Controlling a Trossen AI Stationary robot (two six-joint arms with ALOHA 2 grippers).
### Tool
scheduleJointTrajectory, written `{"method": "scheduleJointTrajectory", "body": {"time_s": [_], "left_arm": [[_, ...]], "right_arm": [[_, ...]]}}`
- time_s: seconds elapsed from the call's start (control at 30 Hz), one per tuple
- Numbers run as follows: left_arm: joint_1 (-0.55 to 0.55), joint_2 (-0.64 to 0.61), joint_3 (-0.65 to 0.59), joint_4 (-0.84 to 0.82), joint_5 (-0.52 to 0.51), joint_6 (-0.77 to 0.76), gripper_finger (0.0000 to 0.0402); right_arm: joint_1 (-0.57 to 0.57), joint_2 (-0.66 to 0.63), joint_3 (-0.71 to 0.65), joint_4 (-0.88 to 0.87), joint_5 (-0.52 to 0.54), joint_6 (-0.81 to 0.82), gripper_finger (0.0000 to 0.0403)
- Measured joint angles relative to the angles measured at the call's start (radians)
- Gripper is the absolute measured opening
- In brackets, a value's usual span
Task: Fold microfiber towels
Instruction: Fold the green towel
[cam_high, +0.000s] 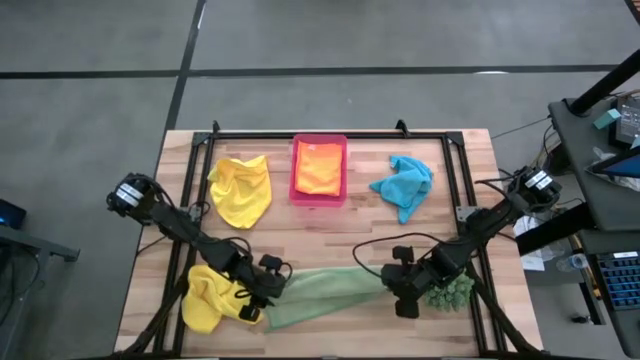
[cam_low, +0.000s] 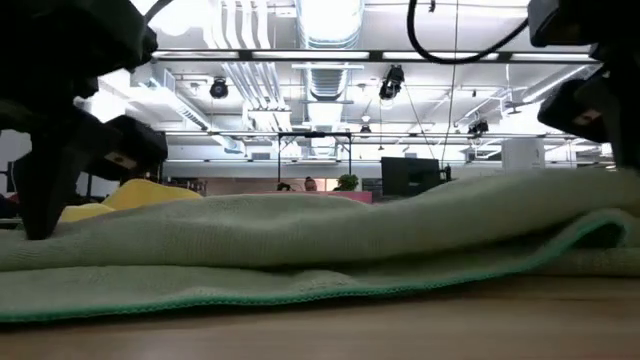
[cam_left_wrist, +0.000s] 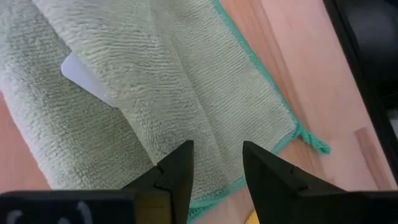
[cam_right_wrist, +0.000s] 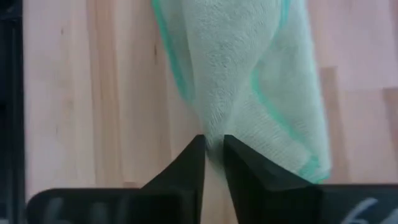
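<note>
A light green towel (cam_high: 325, 292) lies stretched along the table's near edge, doubled over in long folds, with its teal hem (cam_low: 300, 296) at the front. My left gripper (cam_high: 268, 292) stands open over the towel's left end (cam_left_wrist: 205, 124), its fingers slanting down. My right gripper (cam_high: 392, 287) is shut on the towel's right end. One yellow towel (cam_high: 212, 298) lies bunched at the near left under my left arm. Another yellow towel (cam_high: 242, 188) and a turquoise towel (cam_high: 403, 185) lie crumpled at the back. An orange towel (cam_high: 319, 168) lies in the pink tray (cam_high: 296, 170). My left gripper (cam_left_wrist: 217, 165) has its open fingers on either side of a strip of the green towel's left end; I cannot tell whether they touch it. My right gripper (cam_right_wrist: 213, 152) pinches a narrow gathered fold of the towel's right end (cam_right_wrist: 214, 127) between its two fingers, slanting down from above. The towel lies on the table beyond the fingers.
A spiky green plant (cam_high: 452, 292) stands just right of my right gripper at the near right. A black frame (cam_high: 330, 135) runs round the tabletop. Bare wood (cam_high: 330, 235) shows between the back row of towels and the green one.
</note>
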Motion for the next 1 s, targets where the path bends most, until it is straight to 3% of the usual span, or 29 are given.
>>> {"method": "scheduleJointTrajectory", "body": {"time_s": [0.17, 0.4, 0.7, 0.8, 1.0], "left_arm": [[0.006, -0.052, 0.0, -0.003, 0.001, 0.0, 0.0124], [0.022, -0.139, 0.0, -0.023, -0.011, 0.008, 0.0123], [0.057, -0.129, -0.001, -0.018, -0.37, 0.009, 0.0123], [0.075, -0.093, -0.002, 0.01, -0.378, 0.013, 0.0123], [0.076, -0.017, -0.002, 0.159, -0.36, 0.056, 0.0123]], "right_arm": [[0.002, 0.0, 0.0, 0.004, -0.073, 0.034, 0.01], [-0.003, -0.004, 0.038, -0.005, -0.066, -0.01, 0.0135], [-0.031, -0.004, 0.049, -0.001, 0.148, -0.092, 0.0136], [-0.055, -0.004, 0.048, 0.027, 0.211, -0.118, 0.0129], [-0.107, -0.003, 0.048, 0.141, 0.189, -0.153, 0.0123]]}}
